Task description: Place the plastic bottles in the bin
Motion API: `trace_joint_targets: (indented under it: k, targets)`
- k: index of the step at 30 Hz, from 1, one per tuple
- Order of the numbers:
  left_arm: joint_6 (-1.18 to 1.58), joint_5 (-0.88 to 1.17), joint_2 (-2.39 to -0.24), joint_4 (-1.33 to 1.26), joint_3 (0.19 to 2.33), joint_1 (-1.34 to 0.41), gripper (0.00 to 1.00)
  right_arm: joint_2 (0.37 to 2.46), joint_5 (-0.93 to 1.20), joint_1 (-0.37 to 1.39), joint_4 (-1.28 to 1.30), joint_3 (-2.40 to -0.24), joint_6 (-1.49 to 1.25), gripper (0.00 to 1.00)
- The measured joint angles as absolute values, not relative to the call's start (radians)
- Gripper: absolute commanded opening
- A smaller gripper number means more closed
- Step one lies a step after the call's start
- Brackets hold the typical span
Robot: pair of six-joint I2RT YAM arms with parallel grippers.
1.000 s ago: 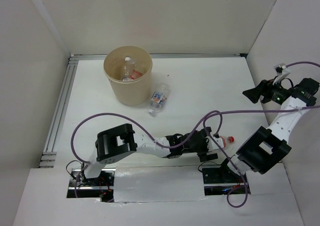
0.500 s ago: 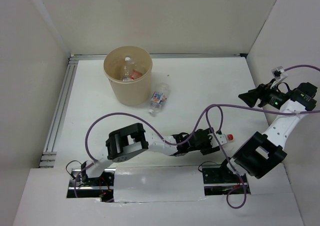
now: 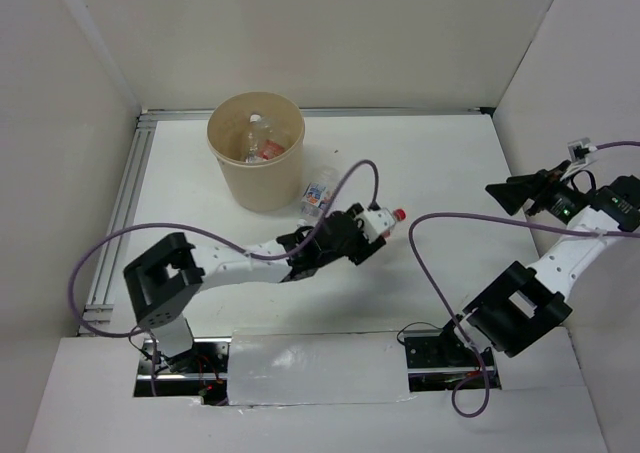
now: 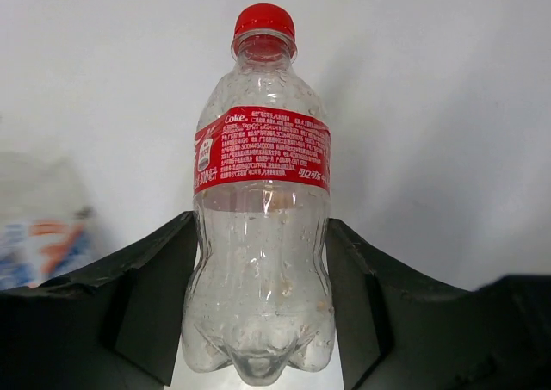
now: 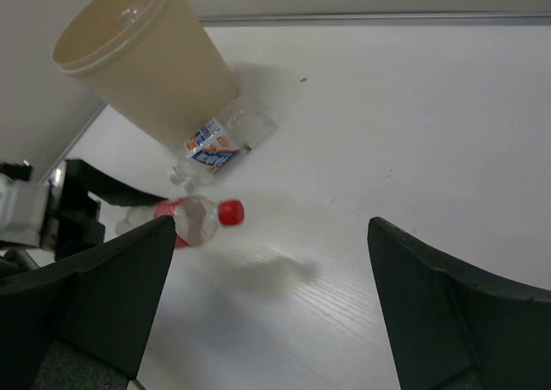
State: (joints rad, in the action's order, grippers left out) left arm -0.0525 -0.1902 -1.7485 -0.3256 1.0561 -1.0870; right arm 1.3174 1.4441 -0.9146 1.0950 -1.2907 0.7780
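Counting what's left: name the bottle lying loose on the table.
The blue-labelled bottle on its side beside the bin; the red-capped bottle is in the left claw, the others inside the bin.

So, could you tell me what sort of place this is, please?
Probably a robotics lab test cell: a white table boxed in by plain white walls, a metal rail along its left edge, purple cable looping across.

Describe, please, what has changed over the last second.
The left gripper closed on the red-capped bottle near the right arm's base and carried it leftward and away, toward the bin. The right gripper, open and empty, shifted only slightly. The bin and the blue-labelled bottle lying beside it stayed put.
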Motion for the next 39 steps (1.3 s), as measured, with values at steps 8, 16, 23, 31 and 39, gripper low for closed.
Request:
trace_joint_targets:
  k: [8, 16, 23, 31, 39]
  targets:
    - [-0.076, -0.239, -1.535, -0.237, 1.094, -0.977, 0.05, 1.311, 1.466, -0.786, 1.016, -1.282, 0.756, 0.64]
    - [-0.018, -0.356, -1.351, -0.242, 1.191, -0.674, 0.11, 1.291, 1.399, -0.627, 0.941, -1.205, 0.72, 0.73]
    - [0.024, -0.391, -1.332, -0.181, 1.22, -0.52, 0.33, 1.23, 1.116, -0.327, 0.696, -1.152, 0.508, 1.0]
    - [0.084, -0.393, -1.332, -0.05, 1.156, -0.456, 0.95, 1.398, 0.8, -0.002, 0.5, -1.251, 0.191, 1.0]
    - [0.091, -0.393, -1.275, 0.014, 1.174, -0.443, 1.0, 1.754, 0.659, 0.116, 0.352, -1.332, -0.15, 1.0]
